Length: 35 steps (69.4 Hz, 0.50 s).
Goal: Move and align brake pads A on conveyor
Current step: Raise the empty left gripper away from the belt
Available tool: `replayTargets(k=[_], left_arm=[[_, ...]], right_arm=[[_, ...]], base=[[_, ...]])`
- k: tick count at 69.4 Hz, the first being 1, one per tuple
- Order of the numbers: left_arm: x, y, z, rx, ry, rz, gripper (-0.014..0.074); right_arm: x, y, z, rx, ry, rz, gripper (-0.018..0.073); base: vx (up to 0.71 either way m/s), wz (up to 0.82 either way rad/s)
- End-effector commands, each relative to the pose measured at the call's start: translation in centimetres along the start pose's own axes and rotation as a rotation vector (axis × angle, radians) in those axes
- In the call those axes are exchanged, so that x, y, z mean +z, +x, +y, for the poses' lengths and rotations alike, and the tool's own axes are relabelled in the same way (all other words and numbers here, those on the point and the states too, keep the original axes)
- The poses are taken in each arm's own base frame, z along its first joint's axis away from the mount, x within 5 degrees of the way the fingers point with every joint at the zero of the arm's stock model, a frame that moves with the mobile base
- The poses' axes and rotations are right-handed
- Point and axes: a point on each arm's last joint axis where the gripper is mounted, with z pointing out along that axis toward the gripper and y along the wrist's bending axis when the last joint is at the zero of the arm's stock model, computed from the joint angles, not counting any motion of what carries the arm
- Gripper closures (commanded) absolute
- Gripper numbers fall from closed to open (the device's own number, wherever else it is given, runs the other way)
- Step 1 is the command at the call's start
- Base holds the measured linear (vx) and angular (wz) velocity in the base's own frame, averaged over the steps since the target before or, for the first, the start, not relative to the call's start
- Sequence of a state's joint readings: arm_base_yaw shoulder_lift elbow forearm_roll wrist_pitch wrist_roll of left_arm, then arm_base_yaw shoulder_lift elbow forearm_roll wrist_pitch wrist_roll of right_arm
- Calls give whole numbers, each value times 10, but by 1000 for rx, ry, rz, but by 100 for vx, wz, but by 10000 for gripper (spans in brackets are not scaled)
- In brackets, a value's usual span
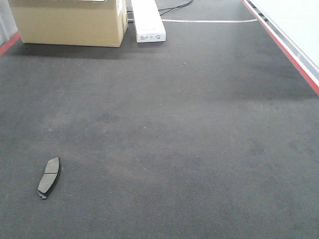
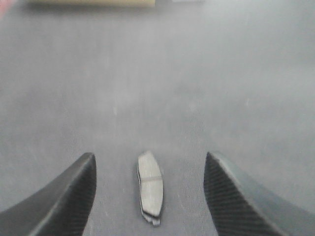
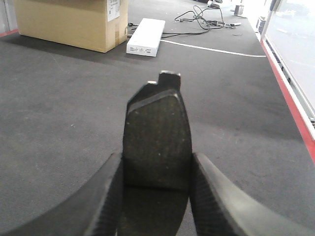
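Observation:
One brake pad [image 1: 49,177] lies flat on the dark conveyor [image 1: 189,129] at the near left, its long axis running roughly front to back. The left wrist view shows that same brake pad [image 2: 149,186] on the belt [image 2: 162,88], centred between the wide-apart fingers of my left gripper [image 2: 149,164], which is open and touches nothing. My right gripper [image 3: 156,160] is shut on a second brake pad [image 3: 157,132], held by its long edges above the conveyor [image 3: 236,123] with its tabbed end pointing away. Neither gripper shows in the front view.
A cardboard box [image 1: 70,22] and a white flat box [image 1: 147,20] stand at the belt's far end. Cables [image 3: 202,19] lie beyond them. A red strip [image 1: 284,47] marks the right edge, another the far left corner [image 1: 9,44].

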<state>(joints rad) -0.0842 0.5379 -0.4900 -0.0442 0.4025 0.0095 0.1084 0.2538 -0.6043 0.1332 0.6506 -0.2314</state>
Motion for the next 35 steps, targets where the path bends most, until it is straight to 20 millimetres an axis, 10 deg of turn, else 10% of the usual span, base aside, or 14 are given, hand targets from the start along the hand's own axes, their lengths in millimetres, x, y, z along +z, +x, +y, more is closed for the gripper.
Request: replayTargets(k=[1, 35], left_arm=[[-14, -5, -1, 25, 7, -165, 135], [-30, 7, 0, 17, 8, -324, 135]], right_arm=[[-2, -17, -3, -6, 27, -108, 564], [-2, -16, -3, -6, 27, -107, 564]], base=[[0, 0], [0, 0]])
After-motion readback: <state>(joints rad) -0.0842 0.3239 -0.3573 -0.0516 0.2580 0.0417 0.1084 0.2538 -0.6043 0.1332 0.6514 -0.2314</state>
